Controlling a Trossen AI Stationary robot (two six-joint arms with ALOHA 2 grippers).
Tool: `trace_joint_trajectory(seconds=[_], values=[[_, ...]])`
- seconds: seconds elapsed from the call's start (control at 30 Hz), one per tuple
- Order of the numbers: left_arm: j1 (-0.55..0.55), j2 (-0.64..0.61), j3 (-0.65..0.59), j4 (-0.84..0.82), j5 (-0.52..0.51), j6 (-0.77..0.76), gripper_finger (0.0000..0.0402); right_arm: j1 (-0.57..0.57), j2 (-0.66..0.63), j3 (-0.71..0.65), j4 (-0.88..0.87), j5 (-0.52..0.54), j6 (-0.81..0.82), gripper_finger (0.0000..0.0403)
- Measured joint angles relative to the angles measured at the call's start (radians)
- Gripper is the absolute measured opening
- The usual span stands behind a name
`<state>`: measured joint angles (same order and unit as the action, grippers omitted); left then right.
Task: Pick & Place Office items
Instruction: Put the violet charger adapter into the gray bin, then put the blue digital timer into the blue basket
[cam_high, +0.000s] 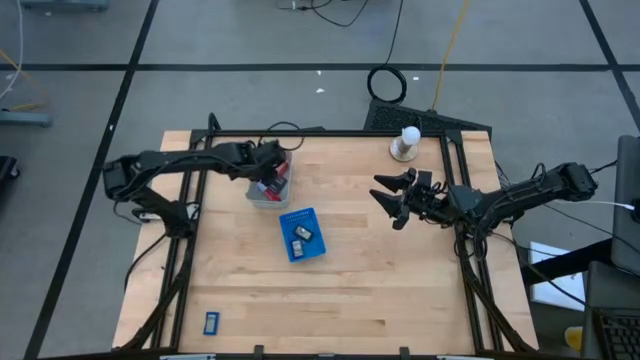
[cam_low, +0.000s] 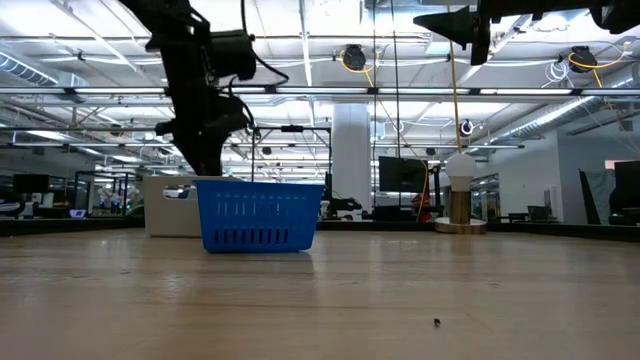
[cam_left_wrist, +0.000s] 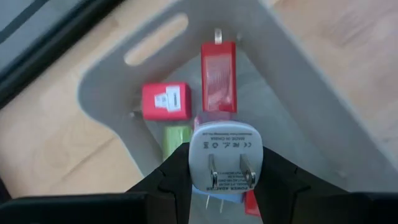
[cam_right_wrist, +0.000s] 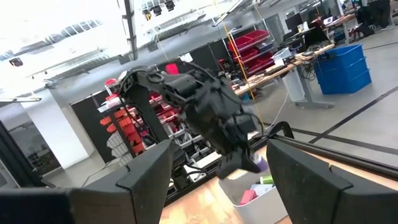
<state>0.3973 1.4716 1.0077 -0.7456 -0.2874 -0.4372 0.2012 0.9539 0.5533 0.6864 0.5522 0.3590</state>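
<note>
My left gripper (cam_left_wrist: 225, 171) is over the grey tray (cam_left_wrist: 112, 81), shut on a white plug block (cam_left_wrist: 225, 146) with two metal prongs. Below it in the tray lie two red pieces (cam_left_wrist: 219, 74), (cam_left_wrist: 166, 101) and a green piece (cam_left_wrist: 176, 137). In the high view the left gripper (cam_high: 272, 170) sits over the tray (cam_high: 255, 198) near the table's far left. A blue basket (cam_high: 290, 218) in mid-table holds small pieces (cam_high: 302, 233). One dark blue piece (cam_high: 212, 321) lies flat near the near left edge. My right gripper (cam_high: 395, 200) hovers open on the table's right side. My left gripper pinches the white plug block between its two fingers (cam_left_wrist: 171, 180), one on each opposite side (cam_left_wrist: 196, 168). The fingers come from above, pointing down. The pronged face (cam_left_wrist: 227, 171) is turned up toward the wrist camera. Whether the block still rests on the pieces beneath, I cannot tell.
A white knob on a round base (cam_high: 405, 143) stands near the far right edge. The blue basket (cam_low: 258, 215) stands in front of the grey tray (cam_low: 170, 215) in the low view. Bare wood stretches across the table's near half. Black frame rails line both sides.
</note>
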Motion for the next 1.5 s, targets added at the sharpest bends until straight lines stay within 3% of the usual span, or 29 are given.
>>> trace_joint_trajectory(seconds=[0.27, 0.53, 0.7, 0.83, 1.13, 1.5], values=[[0.000, 0.066, 0.000, 0.007, -0.004, -0.016, 0.0131, 0.000, 0.000, 0.000, 0.020, -0.002, 0.007, 0.0251], [0.000, 0.065, 0.000, -0.032, 0.001, 0.026, 0.0298, 0.000, 0.000, 0.000, 0.020, -0.003, 0.007, 0.0251], [0.000, 0.061, 0.000, -0.076, 0.049, 0.008, 0.0349, 0.000, 0.000, 0.000, 0.020, -0.003, 0.007, 0.0251], [0.000, 0.026, 0.000, -0.133, 0.112, -0.017, 0.0354, 0.000, 0.000, 0.000, 0.020, -0.003, 0.007, 0.0251], [-0.013, -0.153, 0.000, -0.272, 0.215, -0.125, 0.0325, 0.001, 0.000, 0.000, 0.011, -0.003, 0.007, 0.0251], [-0.113, -0.398, 0.000, -0.419, 0.340, -0.450, 0.0309, 0.002, 0.000, 0.000, 0.011, -0.007, 0.007, 0.0251]])
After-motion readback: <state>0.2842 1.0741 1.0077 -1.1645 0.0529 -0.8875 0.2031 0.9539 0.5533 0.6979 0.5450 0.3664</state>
